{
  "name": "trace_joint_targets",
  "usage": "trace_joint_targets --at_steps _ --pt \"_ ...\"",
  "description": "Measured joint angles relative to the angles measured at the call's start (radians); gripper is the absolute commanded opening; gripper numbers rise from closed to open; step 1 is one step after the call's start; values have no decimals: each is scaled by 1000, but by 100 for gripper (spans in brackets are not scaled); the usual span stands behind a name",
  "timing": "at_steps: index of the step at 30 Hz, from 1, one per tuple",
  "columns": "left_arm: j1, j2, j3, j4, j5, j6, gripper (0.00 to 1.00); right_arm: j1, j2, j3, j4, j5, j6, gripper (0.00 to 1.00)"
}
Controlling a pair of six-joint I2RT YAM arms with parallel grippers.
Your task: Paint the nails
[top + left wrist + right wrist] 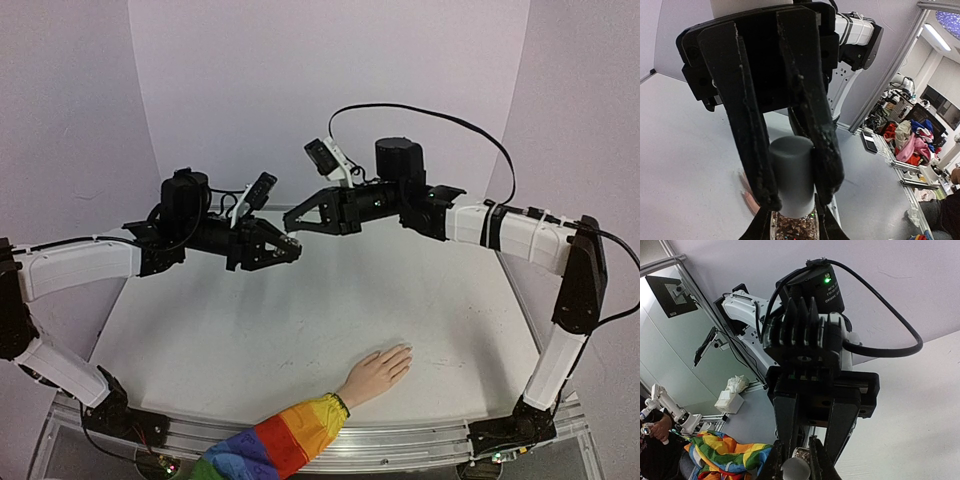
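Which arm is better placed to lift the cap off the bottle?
Right. The right pincer is shut on the cap, while the left pincer grips the bottle below it, so the left probably just steadies it.

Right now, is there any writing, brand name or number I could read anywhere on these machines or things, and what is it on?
White print on the black round motor housing, right wrist view: too small and blurred to read.
On the glitter-filled clear bottle and its grey round cap: no label shows.
On the rainbow-striped fabric sleeve: no writing.
Everything else in view: no text that can be made out.
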Motion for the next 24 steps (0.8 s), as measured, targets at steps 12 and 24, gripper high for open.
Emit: trace_joint_targets --at_steps 12,24 --pt "-45 -34 14 -51 -608 196 0 14 1 -13 45 416 53 0" --pt "-89 90 66 -15 -1008 367 0 169 96 161 -165 1226 203 22"
